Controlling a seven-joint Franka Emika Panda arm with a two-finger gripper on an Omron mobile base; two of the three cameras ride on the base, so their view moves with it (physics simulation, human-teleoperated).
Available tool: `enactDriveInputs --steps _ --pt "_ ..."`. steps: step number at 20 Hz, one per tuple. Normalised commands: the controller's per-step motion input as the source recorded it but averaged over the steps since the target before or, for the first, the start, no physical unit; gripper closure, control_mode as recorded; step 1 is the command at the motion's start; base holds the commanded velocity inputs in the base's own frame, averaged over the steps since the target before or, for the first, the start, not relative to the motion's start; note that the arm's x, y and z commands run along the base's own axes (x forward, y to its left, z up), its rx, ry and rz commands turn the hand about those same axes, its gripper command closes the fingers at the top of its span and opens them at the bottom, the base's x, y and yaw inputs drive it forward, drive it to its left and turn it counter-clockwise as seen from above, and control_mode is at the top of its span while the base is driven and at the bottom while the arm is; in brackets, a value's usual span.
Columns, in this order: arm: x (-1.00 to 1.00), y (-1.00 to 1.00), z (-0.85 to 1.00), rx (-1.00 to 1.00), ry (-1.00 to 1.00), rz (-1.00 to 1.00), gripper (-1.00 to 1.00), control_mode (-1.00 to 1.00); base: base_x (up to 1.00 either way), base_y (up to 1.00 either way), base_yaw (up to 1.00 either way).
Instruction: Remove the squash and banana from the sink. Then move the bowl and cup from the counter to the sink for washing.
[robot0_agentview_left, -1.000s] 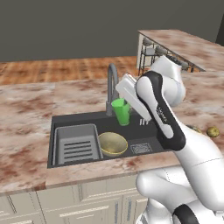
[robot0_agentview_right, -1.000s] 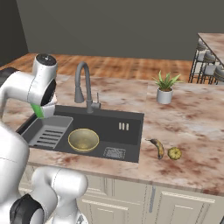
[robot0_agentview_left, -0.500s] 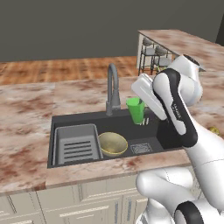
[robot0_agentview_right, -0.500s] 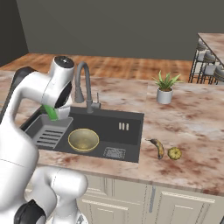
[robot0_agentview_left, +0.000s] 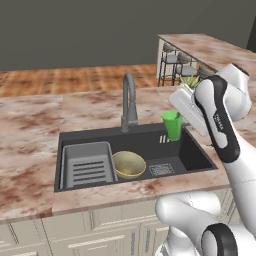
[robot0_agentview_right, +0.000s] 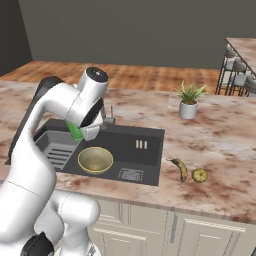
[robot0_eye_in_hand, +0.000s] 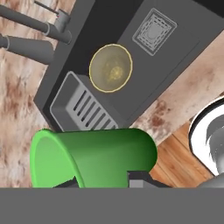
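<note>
Two things in the sink: the tray and the bowl.
Tray (robot0_agentview_left: 87, 165): grey and ribbed, in the left part of the sink (robot0_agentview_left: 192, 156).
Bowl (robot0_agentview_left: 129, 164): upright on the sink floor, just right of the tray (it looks empty from the hand view).
Faucet (robot0_agentview_left: 129, 102): behind the sink, at its back rim.
Cup (robot0_agentview_left: 172, 124): green, in the air above the middle of the sink, clear of the floor.
Tool (robot0_eye_in_hand: 103, 180): pressed onto the cup's wall, pinching it at the rim; the cup lies sideways in the hand view.
Banana (robot0_agentview_right: 181, 168): on the table (robot0_agentview_right: 220, 150), right of the sink.
Squash (robot0_agentview_right: 199, 175): just right of the banana, apart from it.
Plant pot (robot0_agentview_right: 188, 109): further back on the table.
</note>
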Motion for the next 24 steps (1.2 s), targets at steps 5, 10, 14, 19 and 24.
enactDriveInputs --steps 5,10,14,19,24 --pt "0.00 -0.49 -0.02 0.03 0.00 0.00 1.00 -1.00 0.00 0.00 0.00" --pt "0.00 -0.46 -0.07 0.01 0.00 -0.01 1.00 -1.00 0.00 0.00 0.00" --pt "0.11 -0.37 -0.16 0.00 0.00 -0.09 1.00 -1.00 0.00 0.00 0.00" --pt "0.26 -0.28 -0.22 0.00 0.00 -0.05 1.00 -1.00 0.00 0.00 0.00" --pt "0.35 -0.22 -0.23 0.00 0.00 -0.05 1.00 -1.00 0.00 0.00 0.00"
